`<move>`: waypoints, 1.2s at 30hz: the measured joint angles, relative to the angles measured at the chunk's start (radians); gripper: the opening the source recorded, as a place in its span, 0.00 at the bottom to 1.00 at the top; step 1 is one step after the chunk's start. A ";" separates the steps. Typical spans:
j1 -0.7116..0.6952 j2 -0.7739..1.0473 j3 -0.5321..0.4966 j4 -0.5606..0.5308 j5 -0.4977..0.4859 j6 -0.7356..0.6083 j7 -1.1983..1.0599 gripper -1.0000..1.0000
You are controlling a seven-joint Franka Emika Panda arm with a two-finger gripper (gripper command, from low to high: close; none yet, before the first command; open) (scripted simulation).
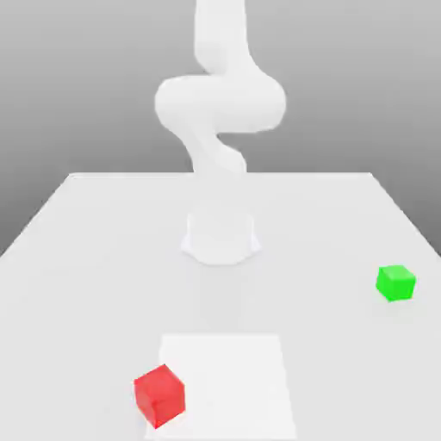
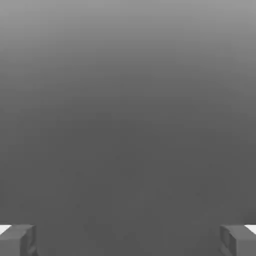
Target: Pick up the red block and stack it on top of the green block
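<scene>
on the white table (image 1: 77, 250), the red block (image 1: 159, 395) sits well apart from the green block (image 1: 395, 282) (gripper (image 2: 128, 240) spread wide, holding nothing)

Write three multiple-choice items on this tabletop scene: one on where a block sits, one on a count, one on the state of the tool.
1. In the exterior view, the green block lies
A. on the exterior view's right
B. on top of the red block
C. touching the arm's base

2. How many blocks are on the table?
A. one
B. two
C. four

3. The tool is
A. shut on the red block
B. shut on the green block
C. open with nothing between its fingers

Answers:
1 A, it sits alone on the right side.
2 B, only the red block and the green one.
3 C, the fingers stand far apart at the frame's edges.
</scene>
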 joint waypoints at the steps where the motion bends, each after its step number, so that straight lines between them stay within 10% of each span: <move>1: 0.015 0.039 -0.021 -0.009 0.009 0.015 -0.041 0.50; 16: 0.147 0.589 -0.235 -0.136 0.153 0.230 -0.628 0.50; 29: 0.049 1.038 -0.178 -0.187 0.213 0.488 -0.957 0.50; 30: 0.034 1.066 -0.160 -0.182 0.231 0.510 -0.970 0.00; 36: 0.026 1.080 -0.150 -0.180 0.237 0.519 -0.975 0.00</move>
